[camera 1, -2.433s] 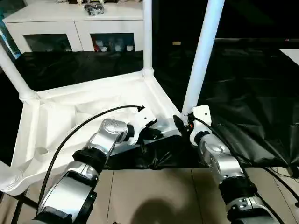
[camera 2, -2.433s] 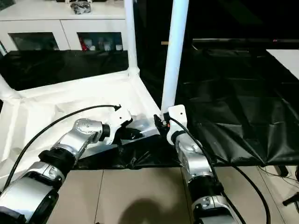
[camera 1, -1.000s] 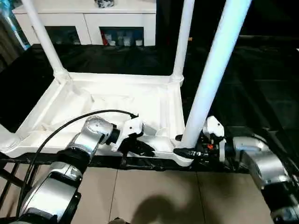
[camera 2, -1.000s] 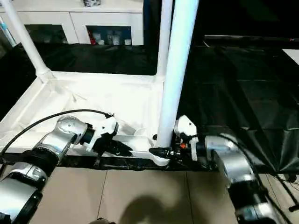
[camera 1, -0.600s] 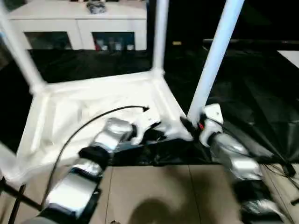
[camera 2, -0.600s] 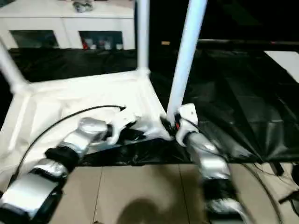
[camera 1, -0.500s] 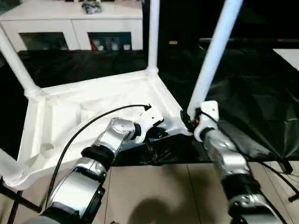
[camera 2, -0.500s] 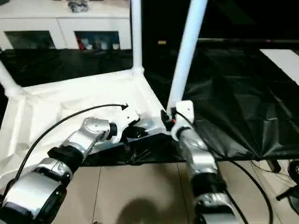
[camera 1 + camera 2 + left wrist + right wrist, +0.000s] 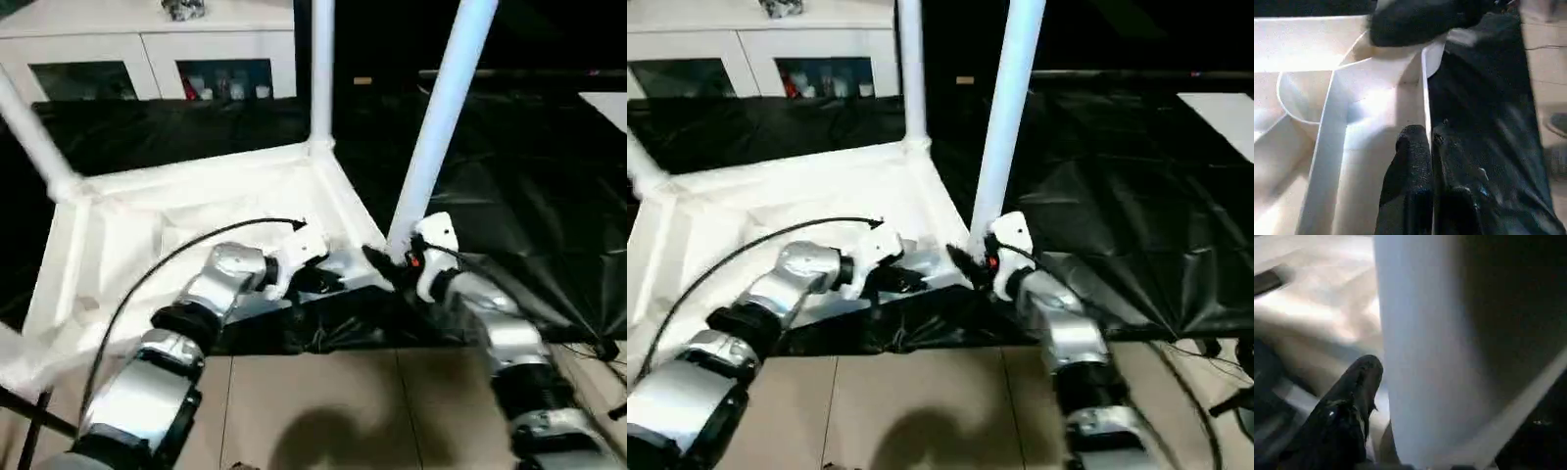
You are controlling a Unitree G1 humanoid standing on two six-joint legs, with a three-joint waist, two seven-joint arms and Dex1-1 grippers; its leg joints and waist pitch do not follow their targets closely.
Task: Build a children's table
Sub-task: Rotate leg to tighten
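The children's table lies upside down: its white top [image 9: 196, 206] rests on black sheeting with its ribbed underside up. White tube legs stand up from its corner sockets: the near right leg [image 9: 441, 117], a far leg [image 9: 321, 69] and a left leg [image 9: 34, 142]. My left gripper [image 9: 321, 279] is shut on the thin near rim [image 9: 1425, 88] of the top, pinching that wall between its black fingers [image 9: 1410, 161]. My right gripper [image 9: 384, 259] sits at the foot of the near right leg [image 9: 1435, 357], close against the tube.
A white cabinet with glass doors [image 9: 147, 59] stands behind the work. Crumpled black sheeting [image 9: 529, 196] covers the surface to the right. Beige floor tiles [image 9: 313, 411] lie in front, and cables [image 9: 598, 348] trail at the near right.
The whole picture has swung about, so the camera moved. My left gripper keeps its pinch on the rim, and my right gripper stays at the foot of the near right leg.
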